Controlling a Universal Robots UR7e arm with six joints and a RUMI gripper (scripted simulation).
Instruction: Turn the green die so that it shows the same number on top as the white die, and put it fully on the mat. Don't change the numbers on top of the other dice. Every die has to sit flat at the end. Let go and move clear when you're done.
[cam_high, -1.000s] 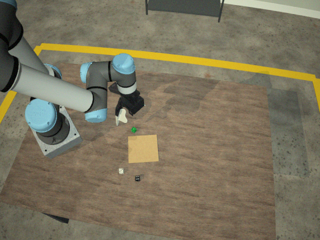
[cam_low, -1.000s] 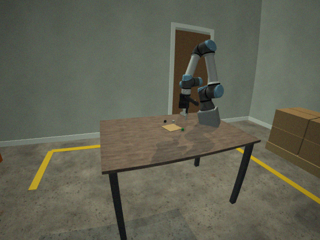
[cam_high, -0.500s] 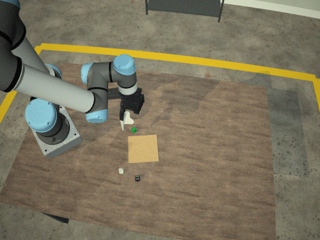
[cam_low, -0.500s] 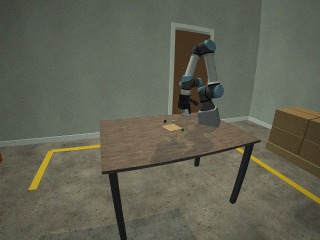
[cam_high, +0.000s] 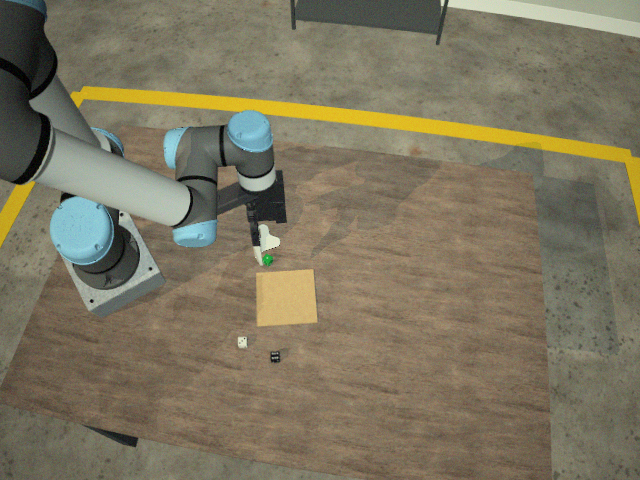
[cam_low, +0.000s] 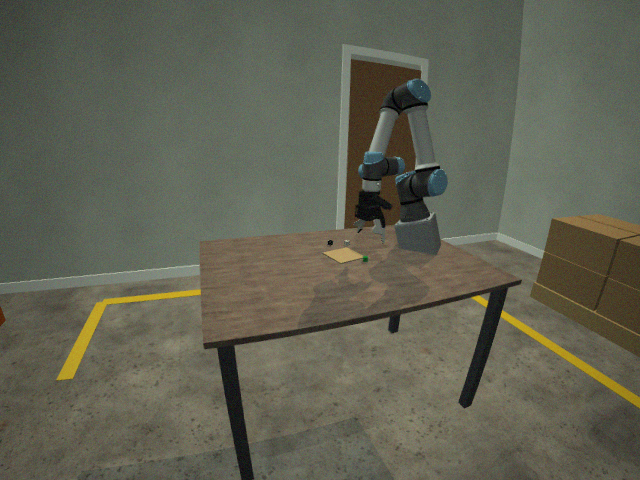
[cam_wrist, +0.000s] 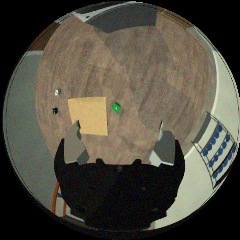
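The green die (cam_high: 267, 259) lies on the table just off the far edge of the tan mat (cam_high: 285, 297). It also shows in the wrist view (cam_wrist: 116, 107), beside the mat (cam_wrist: 89, 115), and in the exterior view (cam_low: 364, 258). My gripper (cam_high: 264, 246) is open and empty and hangs above the table close to the green die. In the wrist view the two fingers stand wide apart with the die beyond them. The white die (cam_high: 242, 342) and the black die (cam_high: 275, 356) sit on the table on the mat's near side.
The robot base (cam_high: 100, 258) stands at the table's left. The arm's elbow and wrist joints (cam_high: 217, 155) hang over the table's far left part. Cardboard boxes (cam_low: 594, 268) stand on the floor, off to one side of the table.
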